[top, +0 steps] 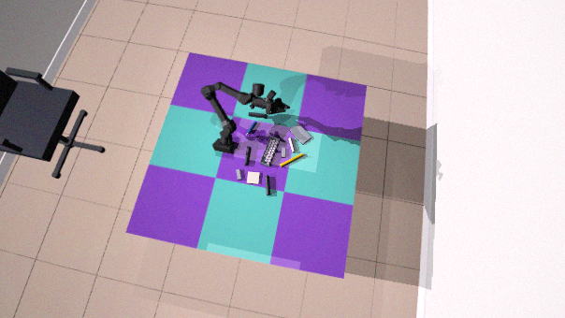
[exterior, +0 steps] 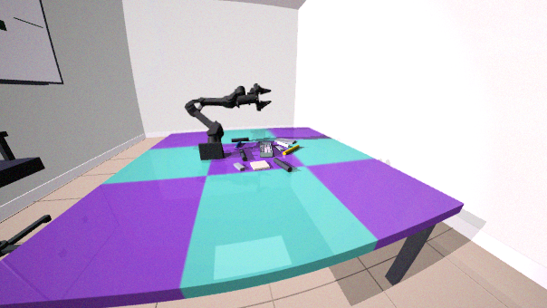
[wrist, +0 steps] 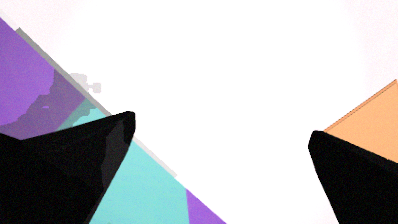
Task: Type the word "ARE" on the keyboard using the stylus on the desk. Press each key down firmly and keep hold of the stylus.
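The small keyboard (top: pixel 270 151) (exterior: pixel 266 149) lies on the purple and turquoise desk (top: pixel 239 215) (exterior: pixel 244 208), in front of the arm's base. A long yellow stick (top: pixel 292 160) (exterior: pixel 291 149) lies beside it on the side away from the base, and a thin blue stick (top: pixel 252 127) (exterior: pixel 238 144) lies nearer the arm. Which of the pen-like things is the stylus I cannot tell for sure. My gripper (top: pixel 288 108) (exterior: pixel 270 97) (wrist: pixel 223 123) is wide open and empty, high above the desk and pointing roughly level. The wrist view shows no stylus or keyboard.
Black sticks (top: pixel 248 155) (top: pixel 268 185) (exterior: pixel 283 165) lie near the keyboard, and another black bar (top: pixel 257 114) (exterior: pixel 240 139) lies at the back. A cream block (top: pixel 253 178) (exterior: pixel 260 165), a small grey block (top: pixel 239 174) (exterior: pixel 239 167) and a grey slab (top: pixel 300 134) lie around it.
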### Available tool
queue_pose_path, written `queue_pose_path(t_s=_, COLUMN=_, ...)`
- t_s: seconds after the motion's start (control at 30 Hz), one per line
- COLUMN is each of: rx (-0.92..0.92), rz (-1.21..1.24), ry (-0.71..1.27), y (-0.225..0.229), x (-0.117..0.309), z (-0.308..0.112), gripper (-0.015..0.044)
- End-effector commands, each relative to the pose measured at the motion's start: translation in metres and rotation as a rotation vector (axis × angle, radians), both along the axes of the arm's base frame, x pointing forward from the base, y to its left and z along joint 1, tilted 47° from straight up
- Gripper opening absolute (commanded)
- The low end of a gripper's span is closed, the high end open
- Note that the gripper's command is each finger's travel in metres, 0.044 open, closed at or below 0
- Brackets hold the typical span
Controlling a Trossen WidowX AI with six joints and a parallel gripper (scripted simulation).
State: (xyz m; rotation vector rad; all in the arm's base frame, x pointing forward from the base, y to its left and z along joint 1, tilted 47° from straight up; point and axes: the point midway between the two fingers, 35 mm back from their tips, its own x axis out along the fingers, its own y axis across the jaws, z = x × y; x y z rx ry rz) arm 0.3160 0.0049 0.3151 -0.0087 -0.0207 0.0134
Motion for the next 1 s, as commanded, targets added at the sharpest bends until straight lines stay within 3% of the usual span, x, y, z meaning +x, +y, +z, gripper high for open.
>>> queue_pose_path(t_s=0.0, rx=-0.002, rz=0.005, ry=0.012, y=0.001, x=0.001, z=-0.002, gripper=0.0414)
queue_pose_path(t_s=0.27, rx=0.001, rz=0.235, ry=0.566, y=0.028, x=0.030, z=-0.111, gripper=0.0204)
queue_pose_path(t_s=0.53, rx=0.228, rz=0.512, ry=1.191, y=0.060, x=-0.002, z=-0.205, gripper=0.0000)
queue_pose_path(t_s=0.73, rx=0.552, rz=0.659, ry=1.578, y=0.081, x=-0.034, z=-0.228, gripper=0.0000)
queue_pose_path(t_s=0.97, rx=0.594, rz=0.669, ry=1.615, y=0.083, x=-0.036, z=-0.229, gripper=0.0000)
